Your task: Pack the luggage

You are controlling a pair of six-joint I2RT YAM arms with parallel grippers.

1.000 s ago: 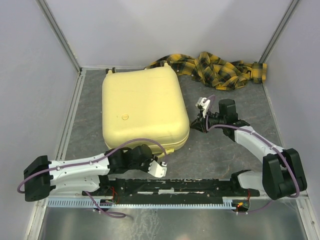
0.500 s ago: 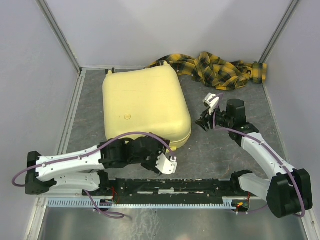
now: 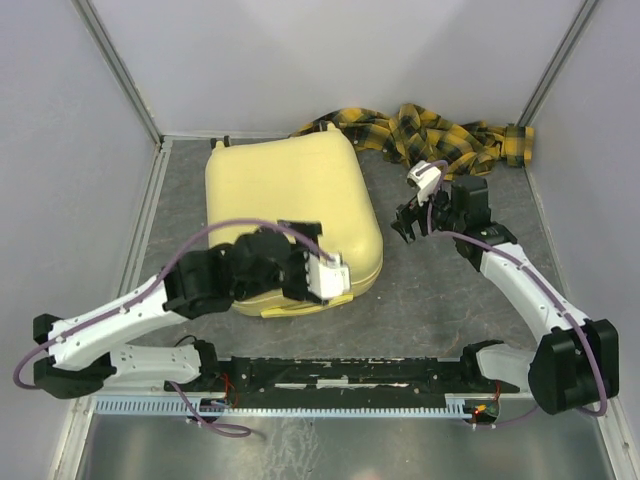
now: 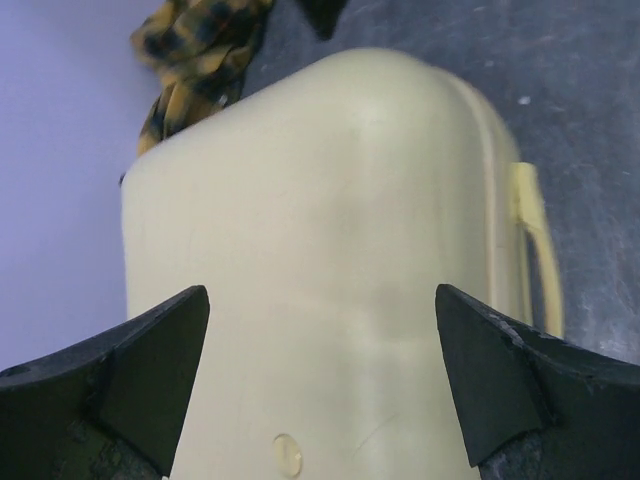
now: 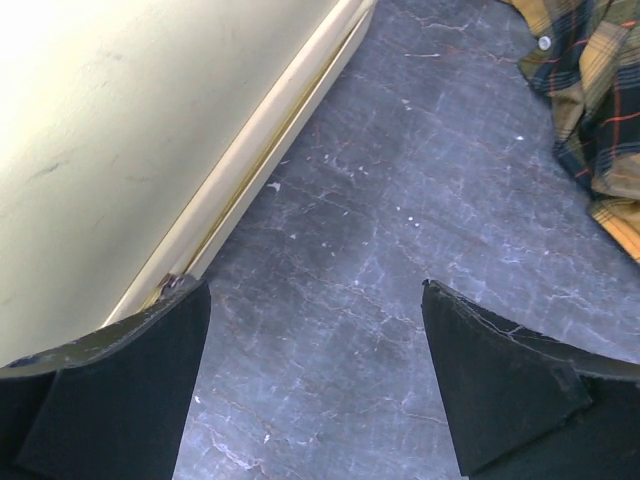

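Observation:
The luggage [image 3: 285,195] is a pale-yellow hard-shell suitcase lying shut and flat on the grey table, its yellow handle [image 4: 530,230] on the near edge. My left gripper [image 3: 303,262] hovers over the near part of its lid, open, with only lid between the fingers; in the left wrist view the gripper [image 4: 322,290] frames the luggage [image 4: 330,180]. My right gripper [image 3: 408,222] stands open just right of the suitcase. In the right wrist view that gripper [image 5: 316,285] has bare table between its fingers and the luggage [image 5: 120,120] seam beside its left finger.
A yellow-and-black plaid cloth [image 3: 440,135] lies crumpled along the back wall, right of the suitcase, and shows as plaid cloth [image 4: 195,50] and plaid cloth [image 5: 590,90] in the wrist views. White walls close off the table on three sides.
My left arm has swung from the near table edge up over the suitcase lid, and its gripper has opened. The right gripper has opened too and shifted slightly back and right.

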